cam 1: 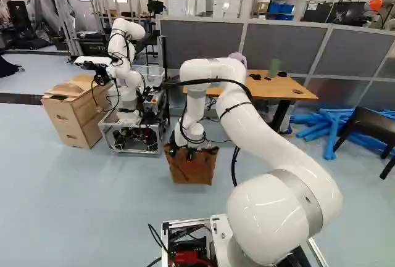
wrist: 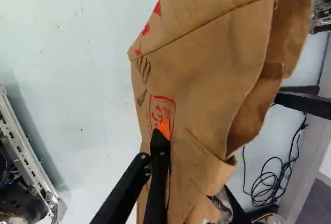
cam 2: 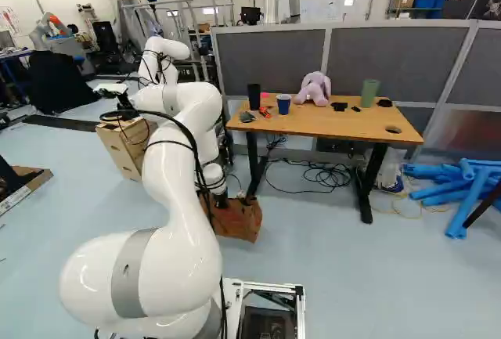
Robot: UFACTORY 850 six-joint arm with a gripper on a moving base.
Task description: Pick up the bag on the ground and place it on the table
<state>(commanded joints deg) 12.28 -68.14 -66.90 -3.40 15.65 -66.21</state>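
White arm (cam 1: 276, 150) curving out and down, well clear of wooden table. Black gripper (cam 1: 183, 152) pinching wall of brown bag (cam 1: 192, 169), one orange pad (wrist: 164, 128) against printed side, other finger behind it. Bag low by floor, short of table (cam 2: 337, 122), left of it in right base view; can't tell if bottom touches. On tabletop: blue cup (cam 2: 283, 105), purple soft toy (cam 2: 315, 90), green cup (cam 2: 369, 93). Grey partition (cam 2: 270, 61) behind.

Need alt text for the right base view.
White robot arm reaching down to a brown bag at floor level, beside a wooden table. A purple stuffed toy and cups stand on the table; blue tubes lie at right.
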